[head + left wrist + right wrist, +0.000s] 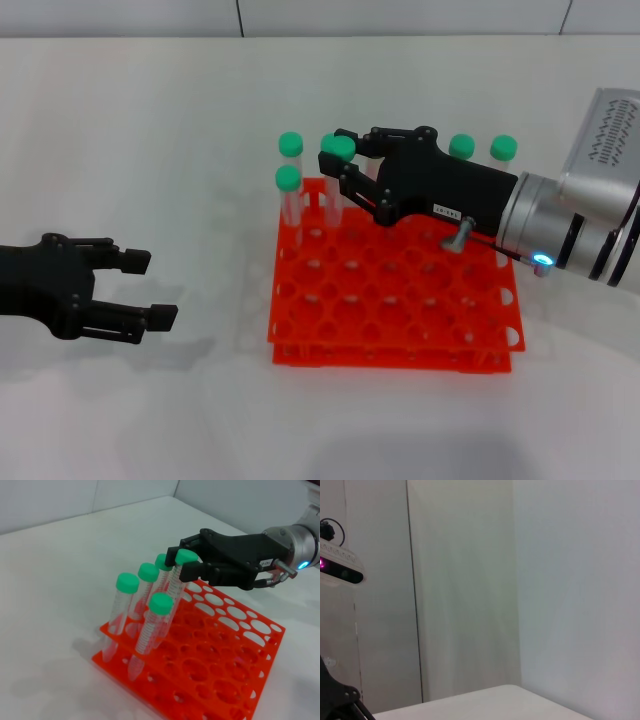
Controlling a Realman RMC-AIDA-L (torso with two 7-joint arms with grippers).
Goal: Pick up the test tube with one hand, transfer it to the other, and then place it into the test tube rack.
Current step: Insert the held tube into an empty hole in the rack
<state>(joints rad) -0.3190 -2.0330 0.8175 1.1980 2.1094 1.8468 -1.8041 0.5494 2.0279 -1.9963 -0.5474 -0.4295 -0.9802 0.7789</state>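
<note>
right gripper (345, 160): reaching over the orange test tube rack (395, 300), fingers closed on the green cap of the test tube (335, 185)
test tube: held tilted by the right gripper
left gripper (140, 290): hovering well left of the rack, fingers spread, holding nothing

The head camera looks forward and down over the tabletop (150, 130) from above. The left wrist camera sits lower and closer, facing across the test tube rack (235, 670) toward the right tool (186, 565); both views share these. The right wrist camera faces a wall (570, 580).
</note>
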